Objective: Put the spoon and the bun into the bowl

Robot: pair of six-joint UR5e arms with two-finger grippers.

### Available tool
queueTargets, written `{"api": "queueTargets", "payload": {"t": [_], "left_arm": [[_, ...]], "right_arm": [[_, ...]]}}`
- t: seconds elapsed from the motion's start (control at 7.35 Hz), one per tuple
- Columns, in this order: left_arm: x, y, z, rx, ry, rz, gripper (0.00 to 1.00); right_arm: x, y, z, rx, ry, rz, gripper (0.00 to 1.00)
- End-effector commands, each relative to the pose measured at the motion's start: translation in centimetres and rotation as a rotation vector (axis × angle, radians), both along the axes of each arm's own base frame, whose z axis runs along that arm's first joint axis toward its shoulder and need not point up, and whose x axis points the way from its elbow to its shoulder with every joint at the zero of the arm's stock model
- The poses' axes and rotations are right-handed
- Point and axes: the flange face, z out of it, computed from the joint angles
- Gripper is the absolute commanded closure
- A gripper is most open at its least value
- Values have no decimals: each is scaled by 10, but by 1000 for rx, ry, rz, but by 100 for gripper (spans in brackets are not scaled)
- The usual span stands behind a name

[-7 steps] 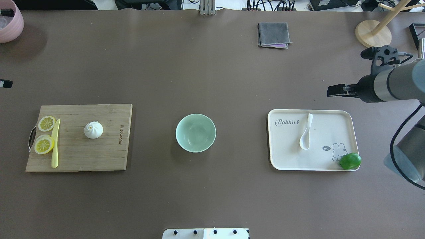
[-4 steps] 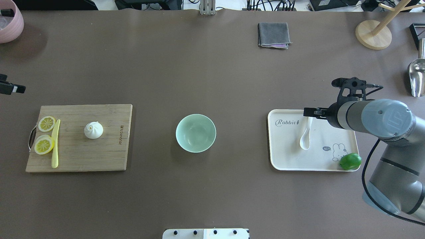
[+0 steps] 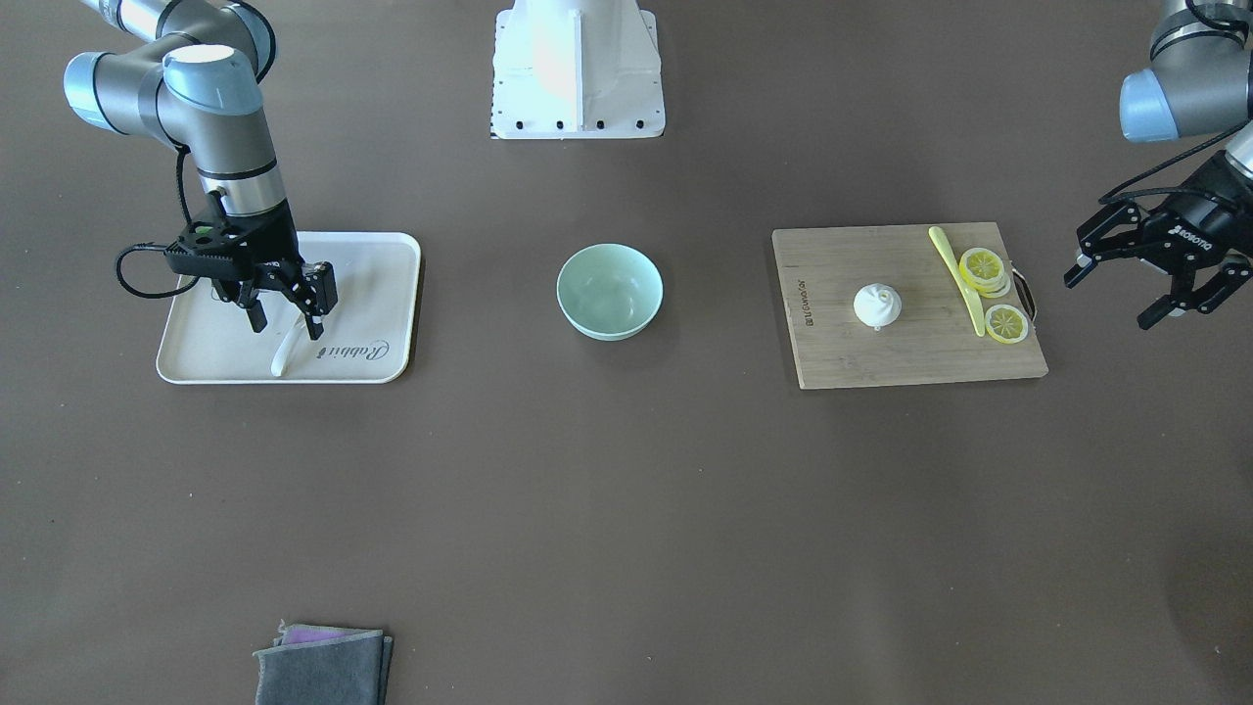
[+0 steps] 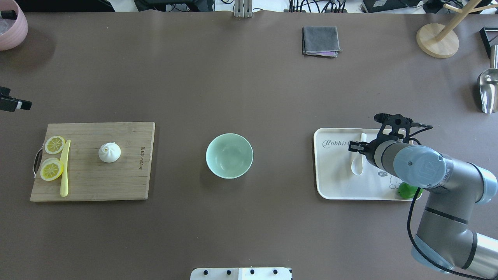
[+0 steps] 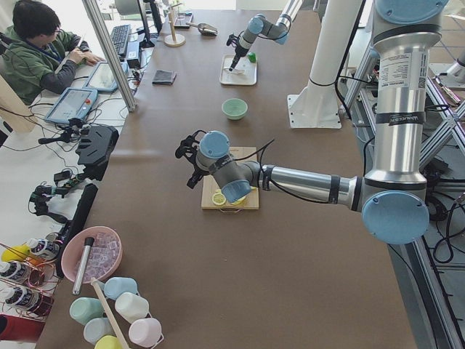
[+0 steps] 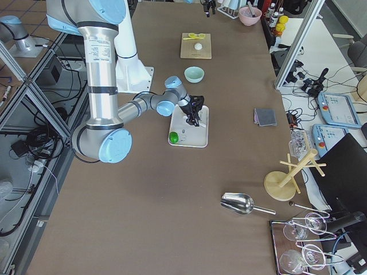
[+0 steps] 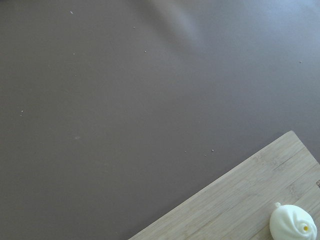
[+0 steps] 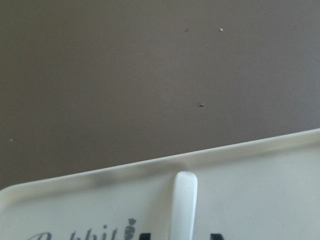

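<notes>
The white spoon [image 4: 357, 165] lies on the cream tray [image 4: 334, 182], handle pointing away from me. My right gripper [image 3: 286, 327] is open and hangs just over the spoon's handle [image 8: 183, 205], one finger on each side, not touching it. The white bun [image 4: 109, 152] sits on the wooden board [image 4: 128, 182] at the left. The mint-green bowl [image 4: 229, 155] stands empty in the middle. My left gripper [image 3: 1109, 301] is open and empty, off the board's outer end, apart from the bun [image 7: 291, 223].
Three lemon slices [image 4: 53, 144] and a pale yellow knife [image 4: 65, 167] lie on the board's left end. A green lime [image 4: 405, 192] sits at the tray's corner. A grey cloth [image 4: 320, 40], a wooden stand [image 4: 436, 39] and a metal scoop [image 4: 486, 91] are at the far side.
My right arm has swung in from the table's right edge and come down over the spoon's handle. My left gripper has edged slightly into view at the left.
</notes>
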Motion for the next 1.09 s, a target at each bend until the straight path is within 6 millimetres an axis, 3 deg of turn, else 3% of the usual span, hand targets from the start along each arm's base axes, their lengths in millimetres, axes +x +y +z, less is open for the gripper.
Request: {"api": "queueTargets", "payload": {"t": [0.0,0.27,0.54,0.68,0.95], "left_arm": [[3,1,1,3,1,6,1],[3,1,1,4,1,4,1],[6,2,1,1,1,13,1],[7,2,1,1,1,14,1],[9,2,1,-1,3,16,1]], "right_arm": [[-2,1,-2,2,-2,2,96],[-15,-7,-38,32,-58,5,100],[-49,-21,-112,42,-138,22,100],[-75,-22,-159,-19,-158,58,100],[-122,2,-246,-72,-202,123,100]]}}
